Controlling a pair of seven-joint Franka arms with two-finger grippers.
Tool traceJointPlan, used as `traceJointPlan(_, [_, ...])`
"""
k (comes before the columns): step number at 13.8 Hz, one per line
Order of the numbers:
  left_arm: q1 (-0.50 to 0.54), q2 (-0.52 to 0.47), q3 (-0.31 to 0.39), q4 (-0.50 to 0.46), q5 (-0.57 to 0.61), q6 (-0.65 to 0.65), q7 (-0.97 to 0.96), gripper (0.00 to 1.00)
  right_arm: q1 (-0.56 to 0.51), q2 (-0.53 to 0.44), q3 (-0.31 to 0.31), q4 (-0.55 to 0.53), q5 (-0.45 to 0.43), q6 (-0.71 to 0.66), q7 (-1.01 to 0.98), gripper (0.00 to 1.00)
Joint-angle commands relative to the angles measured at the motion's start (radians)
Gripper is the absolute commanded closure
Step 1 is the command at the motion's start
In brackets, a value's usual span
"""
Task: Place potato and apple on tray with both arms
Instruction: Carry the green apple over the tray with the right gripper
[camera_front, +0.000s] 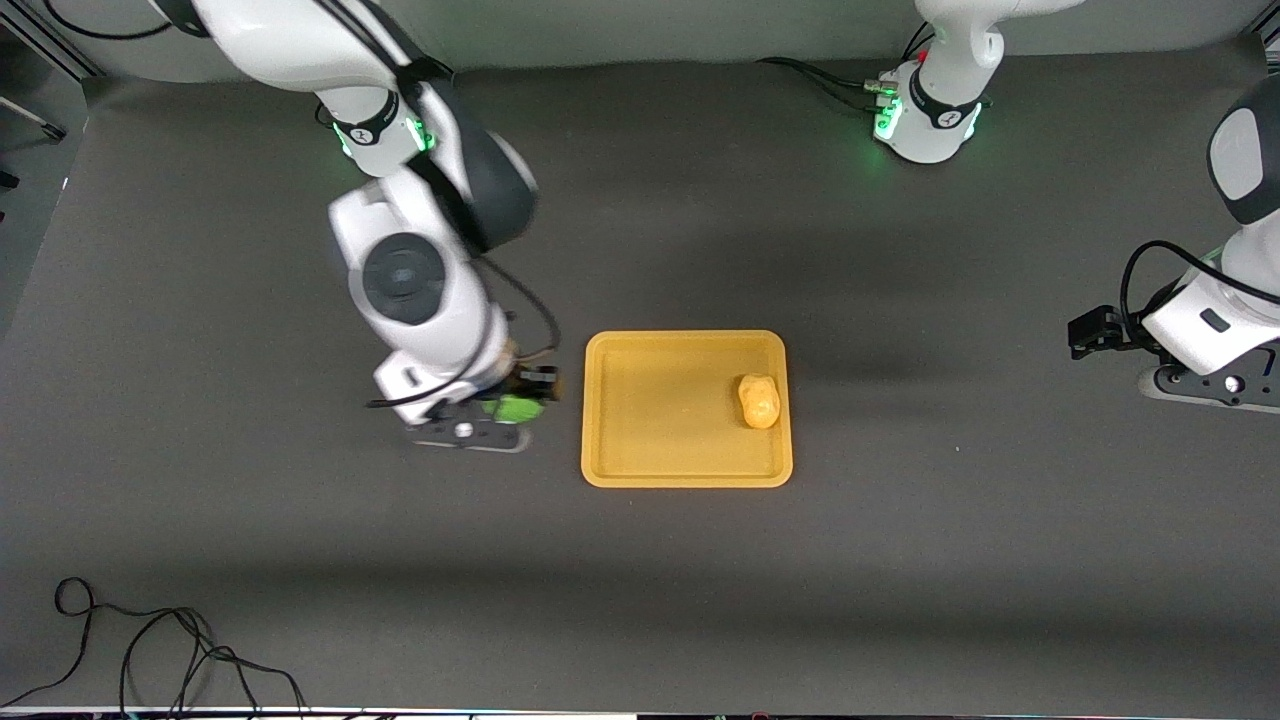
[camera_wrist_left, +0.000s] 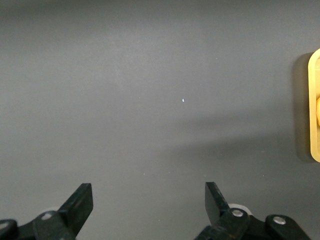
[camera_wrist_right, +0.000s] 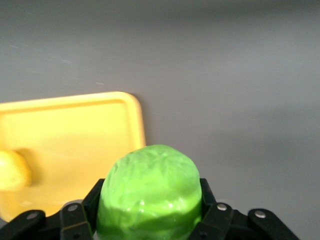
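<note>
Apple (camera_wrist_right: 149, 195) in right pincer (camera_wrist_right: 150, 210), just beside tray (camera_front: 600, 400) edge.

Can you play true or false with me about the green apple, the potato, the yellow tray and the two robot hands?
1. The potato lies on the tray. True.
2. The apple is already on the tray. False: the right gripper holds it between its fingers, over the table beside the tray, toward the right arm's end.
3. The left gripper is holding something. False: its fingers are open with nothing between them, over bare table, and that arm waits at its end of the table.
4. The potato sits in the part of the tray toward the left arm's end. True.
5. The tray has two things on it. False: only the potato is there.
</note>
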Motion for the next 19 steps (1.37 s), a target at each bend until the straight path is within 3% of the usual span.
traceJointPlan(1, [0.01,-0.026,-0.005,-0.022,-0.013,0.006,0.022,0.0,0.076,0.118,-0.012,0.151,0.001,0.057,0.108,1.0])
traceJointPlan(5, [0.011,-0.026,-0.005,-0.021,-0.014,0.008,0.023,0.0,0.169,0.197,-0.011,0.155,-0.001,0.24,0.243,0.99])
traceJointPlan(9, [0.011,-0.026,-0.005,-0.021,-0.014,0.005,0.025,0.0,0.226,0.303,-0.011,0.159,-0.007,0.256,0.256,0.97])
traceJointPlan(19, [0.011,-0.028,-0.003,-0.021,-0.014,-0.001,0.023,0.0,0.225,0.419,-0.011,0.158,-0.004,0.282,0.248,0.93])
